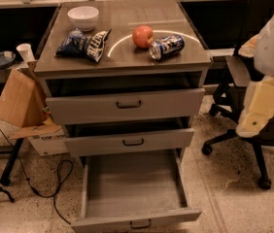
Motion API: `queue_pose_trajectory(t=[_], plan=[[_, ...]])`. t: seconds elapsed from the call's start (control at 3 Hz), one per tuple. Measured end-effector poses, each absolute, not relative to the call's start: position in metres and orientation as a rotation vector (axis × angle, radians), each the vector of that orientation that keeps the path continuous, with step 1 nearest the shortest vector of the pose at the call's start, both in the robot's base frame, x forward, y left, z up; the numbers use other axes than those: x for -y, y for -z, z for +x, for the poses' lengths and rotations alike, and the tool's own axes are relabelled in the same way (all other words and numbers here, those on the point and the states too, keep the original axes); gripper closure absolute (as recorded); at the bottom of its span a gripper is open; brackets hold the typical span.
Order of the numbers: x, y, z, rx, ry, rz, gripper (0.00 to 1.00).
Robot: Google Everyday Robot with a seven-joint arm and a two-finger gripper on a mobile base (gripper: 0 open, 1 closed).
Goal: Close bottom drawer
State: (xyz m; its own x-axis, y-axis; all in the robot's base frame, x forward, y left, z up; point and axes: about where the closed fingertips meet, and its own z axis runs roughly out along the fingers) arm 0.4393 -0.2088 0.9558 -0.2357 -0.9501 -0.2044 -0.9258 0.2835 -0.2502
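Observation:
The bottom drawer [134,191] of the grey cabinet is pulled far out, and its plain grey tray is bare. Its short front panel with a small dark bar handle [140,224] sits at the lower edge of the camera view. The middle drawer [129,142] and the top drawer [127,105] each stand a little open above it. My arm, white and cream, hangs at the right edge. The gripper [249,126] is at its lower cream end, to the right of the cabinet, about level with the middle drawer and apart from all drawers.
On the cabinet top lie a white bowl [83,17], a chip bag [83,45], an apple [143,36] and a tipped can [166,47]. A black office chair [234,76] stands behind my arm at the right. A cardboard box [18,98] and a floor cable [54,193] lie at the left.

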Motion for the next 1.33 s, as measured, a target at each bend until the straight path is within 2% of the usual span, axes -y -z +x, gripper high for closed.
queue_pose_trajectory(t=[0.67,1.0,1.33], plan=[[0.192,-0.823,0.445,-2.330,-0.066,-1.635,0.00],[0.184,-0.731,0.436,-2.350,-0.210,-1.603,0.00],[0.171,-0.649,0.431,-2.369,-0.269,-1.551,0.00]])
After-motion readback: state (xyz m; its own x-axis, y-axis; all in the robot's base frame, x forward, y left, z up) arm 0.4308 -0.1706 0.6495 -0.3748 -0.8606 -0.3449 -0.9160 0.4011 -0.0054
